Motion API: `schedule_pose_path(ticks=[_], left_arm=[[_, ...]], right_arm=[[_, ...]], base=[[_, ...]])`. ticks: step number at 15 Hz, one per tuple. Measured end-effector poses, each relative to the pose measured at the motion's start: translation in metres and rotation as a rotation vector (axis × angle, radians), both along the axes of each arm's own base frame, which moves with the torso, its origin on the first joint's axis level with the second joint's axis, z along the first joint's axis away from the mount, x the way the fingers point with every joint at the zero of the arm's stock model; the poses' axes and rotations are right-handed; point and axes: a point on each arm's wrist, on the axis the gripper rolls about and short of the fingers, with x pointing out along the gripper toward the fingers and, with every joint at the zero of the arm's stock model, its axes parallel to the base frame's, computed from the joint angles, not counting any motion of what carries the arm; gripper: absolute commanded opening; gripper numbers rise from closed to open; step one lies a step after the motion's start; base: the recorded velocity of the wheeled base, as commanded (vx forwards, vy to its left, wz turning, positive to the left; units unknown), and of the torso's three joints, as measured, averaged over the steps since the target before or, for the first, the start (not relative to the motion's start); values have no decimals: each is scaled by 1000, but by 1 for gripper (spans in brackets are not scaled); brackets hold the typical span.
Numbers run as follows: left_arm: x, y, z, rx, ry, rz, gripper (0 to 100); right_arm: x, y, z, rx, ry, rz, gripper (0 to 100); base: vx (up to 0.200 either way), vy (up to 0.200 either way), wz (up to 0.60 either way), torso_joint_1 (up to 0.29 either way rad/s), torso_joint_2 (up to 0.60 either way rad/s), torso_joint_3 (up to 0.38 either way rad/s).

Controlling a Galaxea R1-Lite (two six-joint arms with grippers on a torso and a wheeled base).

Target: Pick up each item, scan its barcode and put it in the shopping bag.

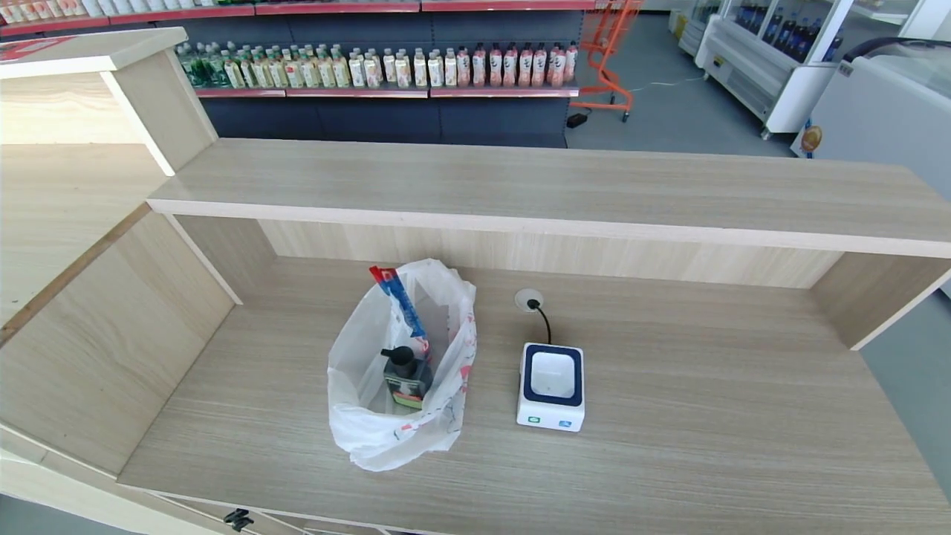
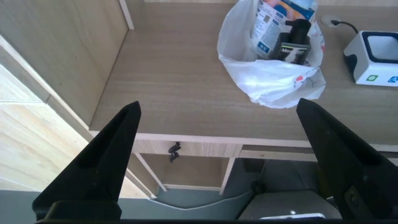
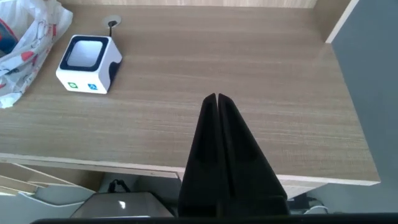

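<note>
White shopping bag (image 1: 386,438) stood on wooden counter (image 1: 669,416), just beside scanner (image 1: 550,385); pump bottle (image 1: 406,371) and blue packet (image 1: 405,301) inside. Left gripper (image 2: 219,107) spread wide, empty, well apart from bag. Right gripper (image 3: 216,98) closed, empty.

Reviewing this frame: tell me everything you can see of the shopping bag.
The shopping bag is thin, crinkled white plastic, partly see-through, with red and dark print. It stands slumped on the wooden counter with its mouth open upward, to the left of the scanner and apart from it. Inside stand a dark pump bottle and a tall blue-and-red package that pokes above the rim.
</note>
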Motion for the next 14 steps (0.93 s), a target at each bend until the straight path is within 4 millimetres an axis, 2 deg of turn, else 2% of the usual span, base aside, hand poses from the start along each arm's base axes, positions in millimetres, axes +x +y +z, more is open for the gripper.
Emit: schedule_pose_path(ticks=[14], left_arm=[[0, 0, 0, 0, 0, -1, 100]], right_arm=[[0, 0, 0, -2, 0, 0, 0]], base=[[0, 0, 0, 0, 0, 0]])
